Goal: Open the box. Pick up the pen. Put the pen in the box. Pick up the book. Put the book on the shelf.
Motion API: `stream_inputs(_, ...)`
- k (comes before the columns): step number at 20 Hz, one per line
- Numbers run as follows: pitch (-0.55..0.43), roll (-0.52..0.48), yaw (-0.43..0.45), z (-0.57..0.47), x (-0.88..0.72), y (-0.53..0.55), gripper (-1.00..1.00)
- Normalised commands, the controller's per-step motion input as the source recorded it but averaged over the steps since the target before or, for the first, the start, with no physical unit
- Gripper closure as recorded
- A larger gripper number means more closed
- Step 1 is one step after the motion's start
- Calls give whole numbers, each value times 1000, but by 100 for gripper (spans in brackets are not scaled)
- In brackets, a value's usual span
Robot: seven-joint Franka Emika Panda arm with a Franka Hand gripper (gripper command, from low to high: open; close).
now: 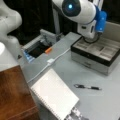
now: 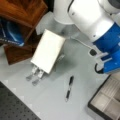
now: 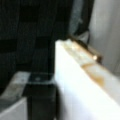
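In a front view, the box point(image 1: 96, 53) sits at about two o'clock on the grey table point(image 1: 75, 72), its lid raised and the grey compartmented lining exposed. The arm's white and blue wrist hangs over the box's back edge; the gripper point(image 1: 90, 38) is at the raised lid's top edge, and whether its fingers are spread or pressed together cannot be told. The pen point(image 1: 87, 87) lies flat at four o'clock, well apart from the box. The book point(image 1: 55, 96) rests at six o'clock, tilted, spiral edge toward the shelf point(image 1: 13, 95) at eight o'clock.

In a front view, the book point(image 2: 48, 51) lies near eleven o'clock, beside the shelf point(image 2: 23, 11) at ten o'clock. The pen point(image 2: 69, 88) lies near six o'clock on the bare table point(image 2: 50, 100), between the book and the box point(image 2: 106, 100) at four o'clock. The arm fills one to three o'clock.

The wrist view shows a pale slanted edge at five o'clock and darkness at nine o'clock; nothing of the gripper can be made out.
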Motion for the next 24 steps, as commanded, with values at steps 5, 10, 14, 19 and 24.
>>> stream_inputs(5,12,-77,-57,166,6,281,100)
stream_inputs(10,11,-37,-108,138,-4,349,-100)
stream_inputs(14,39,-14,-128,110,-9,356,-100)
stream_inputs(19,9,31,-138,41,23,305,-100)
stream_inputs(24,17,75,-138,7,34,237,-100)
